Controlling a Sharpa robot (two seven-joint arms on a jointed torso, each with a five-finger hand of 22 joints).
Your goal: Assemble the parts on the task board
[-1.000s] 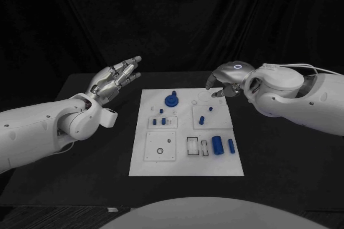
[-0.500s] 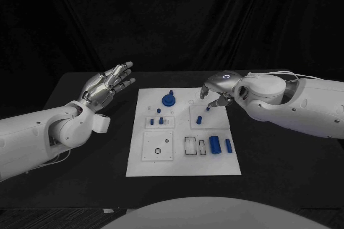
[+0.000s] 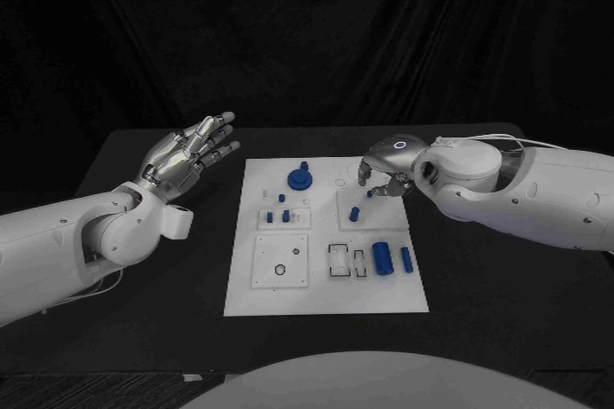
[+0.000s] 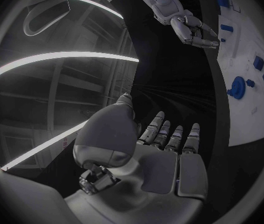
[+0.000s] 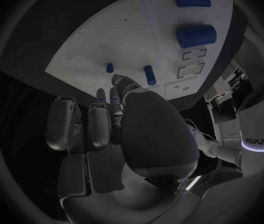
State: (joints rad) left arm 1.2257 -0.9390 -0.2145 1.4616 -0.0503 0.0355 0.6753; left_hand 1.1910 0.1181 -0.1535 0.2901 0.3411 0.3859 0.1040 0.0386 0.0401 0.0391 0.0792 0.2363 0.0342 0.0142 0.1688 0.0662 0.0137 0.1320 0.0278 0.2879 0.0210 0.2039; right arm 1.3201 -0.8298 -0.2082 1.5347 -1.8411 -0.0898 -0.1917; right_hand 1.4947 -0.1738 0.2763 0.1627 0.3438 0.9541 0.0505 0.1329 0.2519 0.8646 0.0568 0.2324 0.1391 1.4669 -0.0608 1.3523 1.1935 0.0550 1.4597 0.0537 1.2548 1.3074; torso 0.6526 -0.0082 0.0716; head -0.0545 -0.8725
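My right hand (image 3: 385, 176) hovers, fingers curled empty, at the task board's (image 3: 325, 298) one o'clock; next, pinch the small blue peg (image 3: 355, 214). Left hand (image 3: 190, 152) spread wide.

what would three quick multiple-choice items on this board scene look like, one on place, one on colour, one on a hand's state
1. Where is the right hand?
A. over the far right part of the task board
B. off the table
C. at the board's near left corner

2. What colour is the thick cylinder near the board's near right part?
A. red
B. blue
C. yellow

3. How is the left hand?
A. gripping a part
B. raised, fingers apart, holding nothing
C. pressed flat on the board

Key: 1 A, the head view shows it above the board's far right part; 2 B, it is plainly blue; 3 B, it hangs beside the board, empty.
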